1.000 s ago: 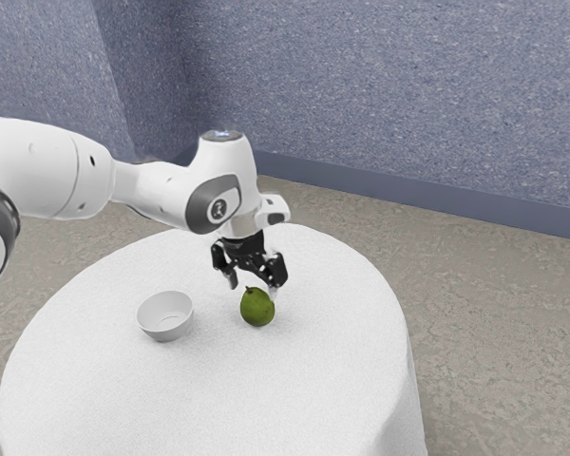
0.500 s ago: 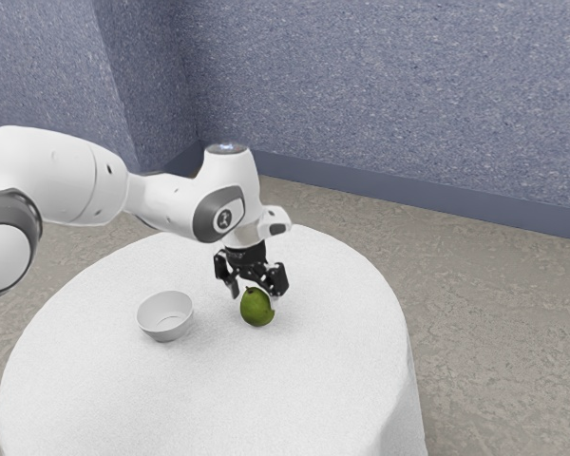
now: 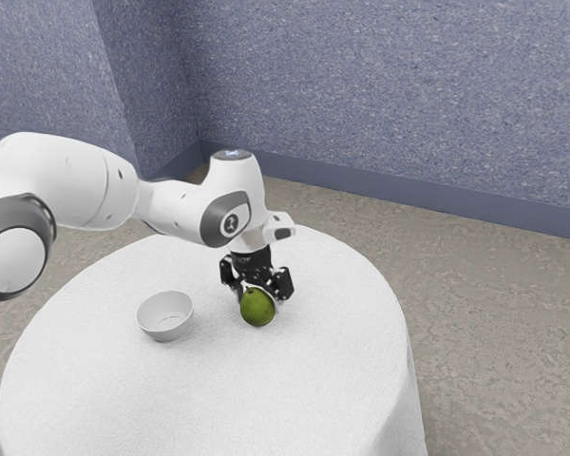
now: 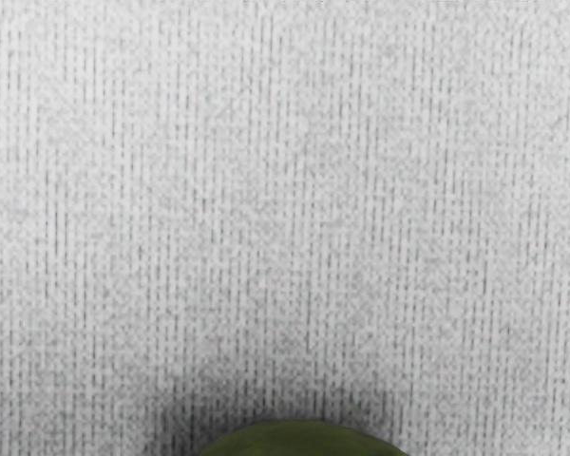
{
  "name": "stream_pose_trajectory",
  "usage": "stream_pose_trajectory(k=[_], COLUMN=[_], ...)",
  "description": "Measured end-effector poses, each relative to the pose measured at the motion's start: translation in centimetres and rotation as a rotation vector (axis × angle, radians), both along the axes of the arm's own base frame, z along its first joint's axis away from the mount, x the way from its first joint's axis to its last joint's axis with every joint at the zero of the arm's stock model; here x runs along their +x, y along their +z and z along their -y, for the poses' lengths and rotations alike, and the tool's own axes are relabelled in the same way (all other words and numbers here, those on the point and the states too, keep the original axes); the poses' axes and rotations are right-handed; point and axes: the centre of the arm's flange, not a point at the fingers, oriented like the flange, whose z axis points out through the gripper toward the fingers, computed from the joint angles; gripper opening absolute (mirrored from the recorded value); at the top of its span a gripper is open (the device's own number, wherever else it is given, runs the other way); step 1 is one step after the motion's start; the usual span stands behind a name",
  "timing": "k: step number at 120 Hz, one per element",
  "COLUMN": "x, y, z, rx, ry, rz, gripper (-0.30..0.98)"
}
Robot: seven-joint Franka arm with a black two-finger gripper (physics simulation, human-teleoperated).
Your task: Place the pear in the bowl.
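On the surface (image 3: 313, 380), closer than the upright bowl (image 3: 167, 333) to its edge at the exterior view's right, sits the pear (image 3: 257, 308); my tool (image 3: 259, 296) is low about it, parted, I judge so it can close and lift.

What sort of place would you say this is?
Probably a plain simulated room set up for robot tests: a white Franka arm reaches over a round, white-covered table, with a speckled blue-grey wall behind.
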Motion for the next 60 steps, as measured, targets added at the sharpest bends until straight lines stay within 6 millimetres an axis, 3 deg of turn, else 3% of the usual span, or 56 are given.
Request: stream_pose_trajectory(k=[18,60], x=[0.11,0.23], y=[-0.15,0.00], z=[-0.05,-0.17], rx=[-0.006,-0.015], ry=[0.006,0.016], rz=[-0.002,-0.005], gripper=[0.67,0.43])
